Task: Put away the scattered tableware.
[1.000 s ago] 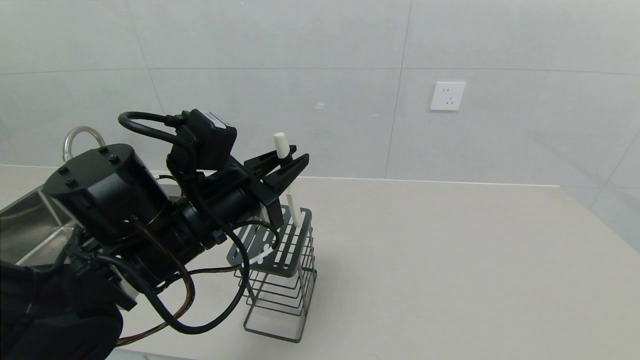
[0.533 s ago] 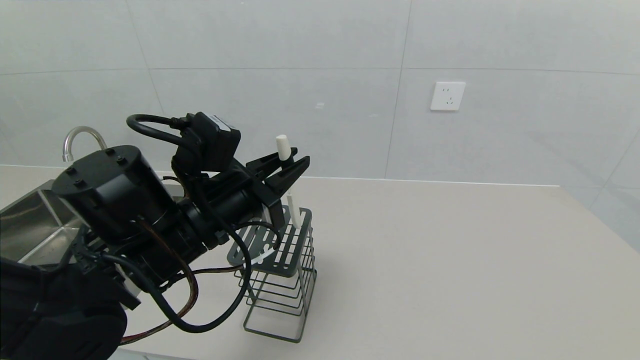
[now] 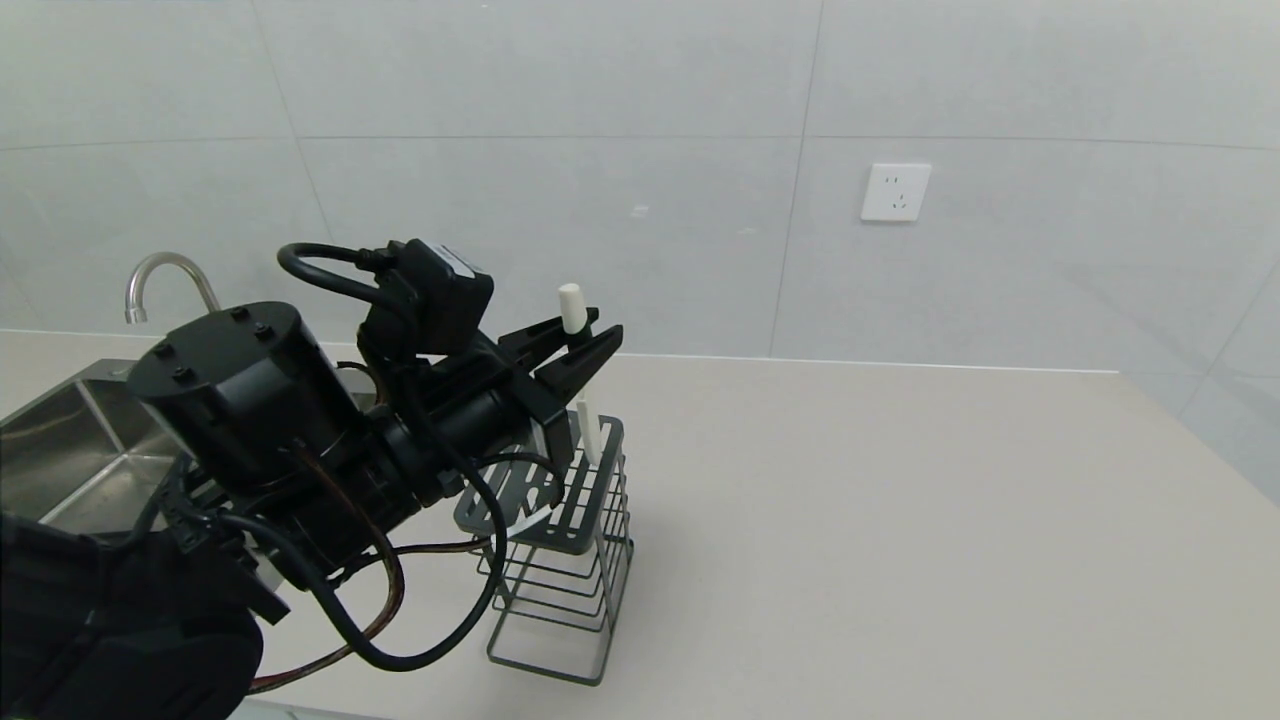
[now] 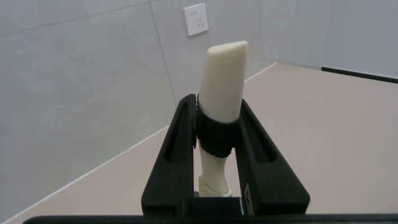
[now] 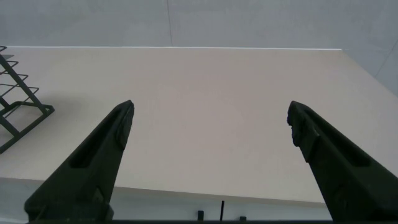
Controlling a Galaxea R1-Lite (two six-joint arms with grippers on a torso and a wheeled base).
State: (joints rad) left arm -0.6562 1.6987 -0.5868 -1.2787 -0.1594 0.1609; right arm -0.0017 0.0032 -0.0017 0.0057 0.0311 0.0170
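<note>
Above the dark wire cutlery rack (image 3: 570, 540), the left gripper (image 3: 590, 345) is clamped on a white-handled utensil (image 3: 570, 303). It holds the utensil nearly upright, with the lower end at the rack's slotted top. The rack stands on a beige counter (image 3: 900, 520), near a steel sink (image 3: 60, 440) with a curved faucet (image 3: 165, 257). The right gripper (image 5: 210, 140) hangs over the counter, fingers spread wide.

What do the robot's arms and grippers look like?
The left arm is matte black with a round bolted joint cap, and black and brown cables loop beneath it. The left gripper and right gripper have flat, tapered black fingers.
</note>
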